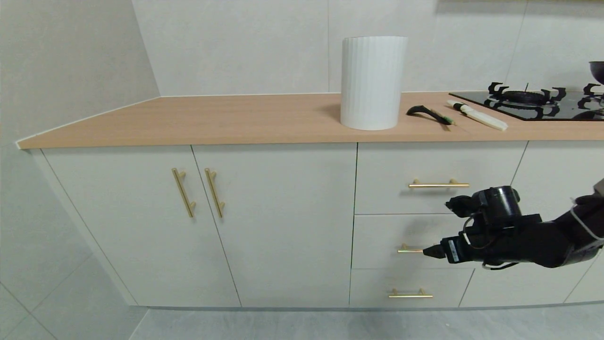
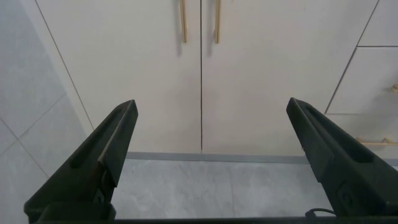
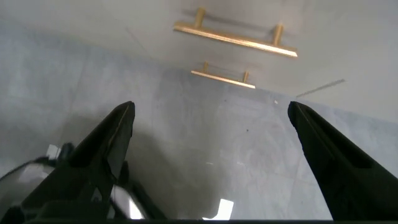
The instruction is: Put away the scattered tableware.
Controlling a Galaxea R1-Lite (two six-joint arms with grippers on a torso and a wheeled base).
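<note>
1. Tableware: I see a white knife (image 1: pixel 476 114) and a black-handled utensil (image 1: pixel 427 112) lying flat on the wooden countertop (image 1: pixel 212 120). They are near each other but apart, between a white ribbed container (image 1: pixel 373 82) and the stove (image 1: pixel 533 101).
2. The container stands upright on the countertop, just to the left of the utensil and not touching it.
3. Right gripper (image 1: pixel 430 251): it is held low in front of the drawer stack, with its tip at the right-hand part of the middle drawer handle (image 1: pixel 409 250). I cannot tell from the head view whether it touches the handle.
4. In the right wrist view its fingers (image 3: pixel 106 149) are spread wide with nothing between them. The middle handle lies beyond the tips, and the bottom drawer handle (image 3: pixel 222 76) lies farther off, above the floor.
5. Left gripper (image 2: pixel 211 109): the jaws are spread wide and hold nothing. It sits low and faces the double cupboard doors (image 2: pixel 261 81), near the grey floor (image 2: pixel 205 186).
6. The three drawers, including the one with the top drawer handle (image 1: pixel 439 184), and both cupboard doors sit flush and closed.
</note>
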